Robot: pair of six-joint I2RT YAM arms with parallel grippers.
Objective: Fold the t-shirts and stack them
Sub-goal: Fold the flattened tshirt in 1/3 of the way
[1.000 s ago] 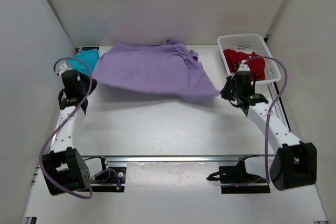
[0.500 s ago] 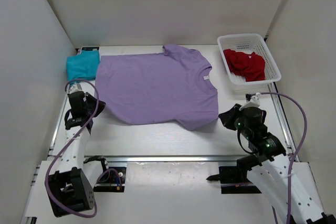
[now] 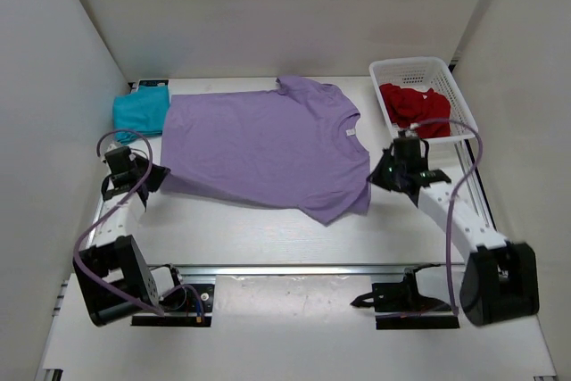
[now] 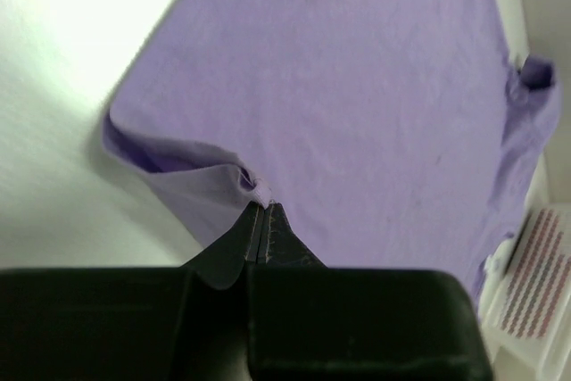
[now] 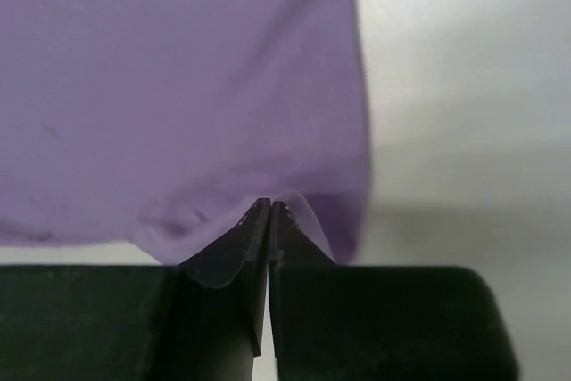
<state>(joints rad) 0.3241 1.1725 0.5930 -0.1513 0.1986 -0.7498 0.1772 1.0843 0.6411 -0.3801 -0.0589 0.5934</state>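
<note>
The middle of the bench (image 3: pixel 268 238) is now covered by the purple shirt (image 3: pixel 268 144), spread out instead of hanging bunched like a second ago. It stretches away from left pincer (image 3: pixel 153 178) and right pincer (image 3: pixel 379 174), each clamped on a near corner. Looks ready for folding.

No writing is readable anywhere here. The lavender t-shirt (image 3: pixel 268 144) has a small white neck tag (image 3: pixel 350 134), but anything printed on it is too tiny to make out.
</note>
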